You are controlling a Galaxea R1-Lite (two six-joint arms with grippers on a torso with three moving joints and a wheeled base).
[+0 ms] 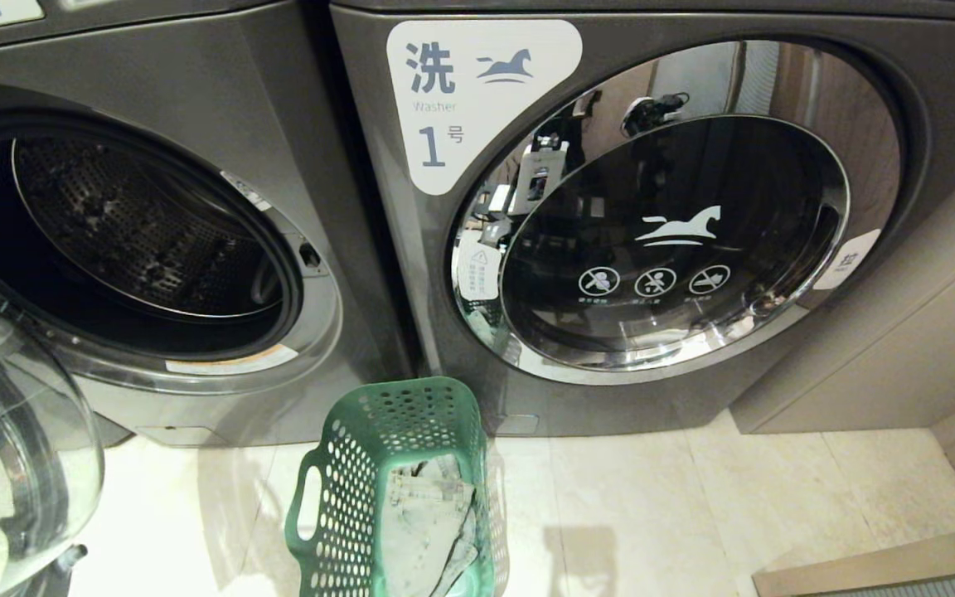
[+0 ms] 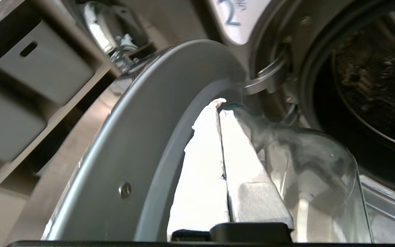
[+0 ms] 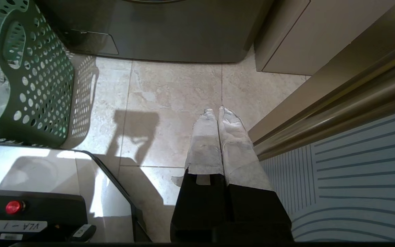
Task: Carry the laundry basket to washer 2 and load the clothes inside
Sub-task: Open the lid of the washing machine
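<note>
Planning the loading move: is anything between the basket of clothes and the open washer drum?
Nothing visible blocks it. The basket stands on the floor just below and right of the open drum; the door is swung aside to the left.

Floor: pale beige marbled tile (image 1: 693, 506), glossy, thin grout lines. Beige cabinet panel (image 1: 900, 332) right of the machines, reaching the floor. Brushed-metal rail (image 3: 338, 113) beside a grey ribbed mat (image 3: 358, 185). Grey storage bins on a beige shelf (image 2: 43, 65). Lighting warm; hard shadows on tile.
</note>
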